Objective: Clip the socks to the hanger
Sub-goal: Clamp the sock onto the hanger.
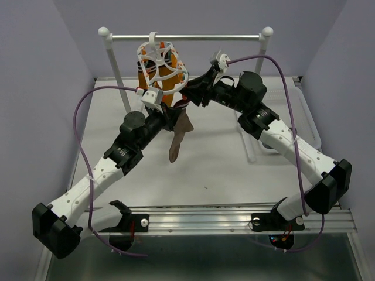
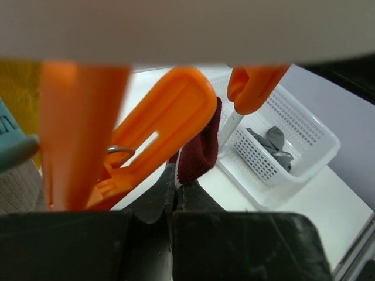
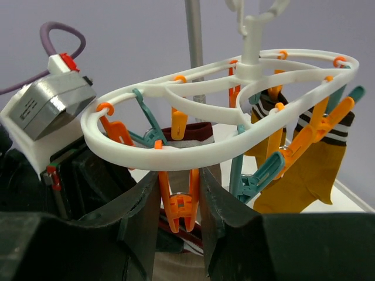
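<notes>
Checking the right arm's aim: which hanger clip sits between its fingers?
The orange clip at the near rim of the hanger, between the fingers of the right gripper; the others hang clear.

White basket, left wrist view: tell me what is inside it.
Crumpled grey socks lie inside the basket; how many there are is unclear. An orange clip and the maroon sock cover its left end, so anything there is hidden.

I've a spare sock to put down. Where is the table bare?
Bare: the near-middle table between left arm and right arm, and the far-left stretch by the post. Crowded: under the hanger, where left gripper, right gripper and the sock meet. The basket takes the right side.
</notes>
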Robot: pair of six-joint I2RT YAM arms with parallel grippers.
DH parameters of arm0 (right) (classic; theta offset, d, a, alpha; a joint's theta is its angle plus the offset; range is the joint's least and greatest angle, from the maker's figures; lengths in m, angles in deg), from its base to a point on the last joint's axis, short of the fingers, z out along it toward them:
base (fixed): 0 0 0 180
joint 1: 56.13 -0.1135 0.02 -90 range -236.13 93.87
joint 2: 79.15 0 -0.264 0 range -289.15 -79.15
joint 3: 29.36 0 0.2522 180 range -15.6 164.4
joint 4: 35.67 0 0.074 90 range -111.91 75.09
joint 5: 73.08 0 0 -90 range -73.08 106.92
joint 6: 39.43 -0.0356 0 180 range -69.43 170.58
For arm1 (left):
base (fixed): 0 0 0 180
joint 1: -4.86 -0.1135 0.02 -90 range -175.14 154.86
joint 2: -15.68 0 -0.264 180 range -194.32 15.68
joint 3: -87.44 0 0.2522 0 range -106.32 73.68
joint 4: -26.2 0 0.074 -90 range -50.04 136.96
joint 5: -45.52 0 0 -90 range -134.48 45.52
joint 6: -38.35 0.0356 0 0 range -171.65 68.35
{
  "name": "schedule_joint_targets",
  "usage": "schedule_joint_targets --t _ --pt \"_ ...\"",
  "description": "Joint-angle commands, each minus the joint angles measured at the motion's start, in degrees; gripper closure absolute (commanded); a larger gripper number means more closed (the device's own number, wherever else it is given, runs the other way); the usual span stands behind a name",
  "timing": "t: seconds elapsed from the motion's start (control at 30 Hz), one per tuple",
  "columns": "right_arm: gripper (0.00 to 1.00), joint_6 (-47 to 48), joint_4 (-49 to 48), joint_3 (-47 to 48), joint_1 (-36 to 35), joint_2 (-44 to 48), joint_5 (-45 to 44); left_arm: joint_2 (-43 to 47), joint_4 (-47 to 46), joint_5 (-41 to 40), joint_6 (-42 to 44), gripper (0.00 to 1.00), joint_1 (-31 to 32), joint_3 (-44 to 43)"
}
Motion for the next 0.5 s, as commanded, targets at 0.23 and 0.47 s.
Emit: schedule_joint_targets --t 0.23,0.47 --pt "0.99 6.1 -4.8 -2.9 0.0 3.7 10.1 1.5 -6.4 22.1 1.8 1.0 -6.5 -0.2" --pt "0.99 6.1 -5.6 -1.0 1.2 2.1 11.4 1.1 -3.2 23.5 4.4 1.0 -7.0 -1.3"
